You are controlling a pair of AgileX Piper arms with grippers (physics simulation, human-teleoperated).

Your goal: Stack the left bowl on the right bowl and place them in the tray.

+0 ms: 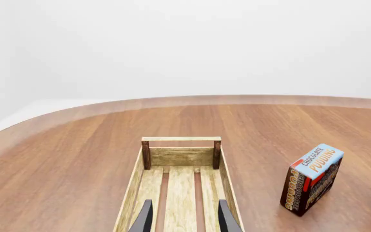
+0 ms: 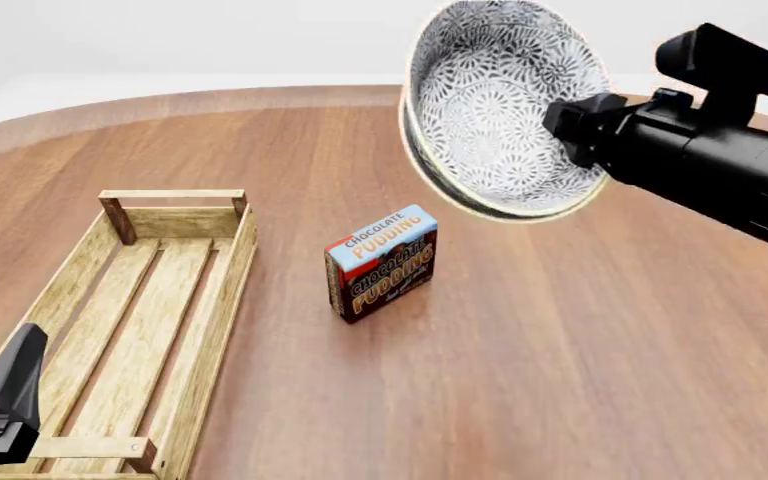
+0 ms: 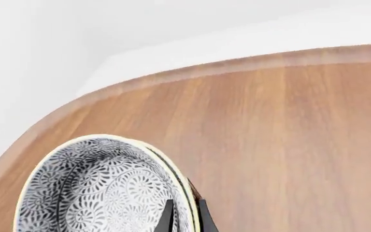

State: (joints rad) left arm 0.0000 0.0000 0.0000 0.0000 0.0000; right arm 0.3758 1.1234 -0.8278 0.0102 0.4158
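**Nested bowls held aloft by the right arm, tray below the left**

The right gripper (image 2: 574, 118) holds the two patterned bowls well above the desk (image 2: 598, 330), tipped steeply so that their open side faces the front camera. One bowl sits nested inside the other: the inner bowl (image 2: 498, 95) shows its floral inside, and only the cream rim edge of the outer bowl (image 2: 427, 172) peeks out behind and under it. The right arm's fingers are clamped narrow on the stacked rims at the side of the bowls nearest the arm. In the right wrist view one dark finger (image 3: 167, 218) lies against the patterned inside of the inner bowl and the other sits outside the outer rim, with both rims pinched between them.

The tray (image 2: 224, 290) lies on the desk at the left, well apart from the bowls, its long side running away from the camera. The left gripper (image 1: 181, 217) hovers over the near end of the tray. Its two fingers (image 1: 144, 218) stand apart with nothing between them, and the slatted floor shows through the gap. In the front view only a dark part of this arm shows at the lower left corner.

A chocolate pudding box (image 2: 381, 262) stands upright on the desk between the tray and the raised bowls, touching neither
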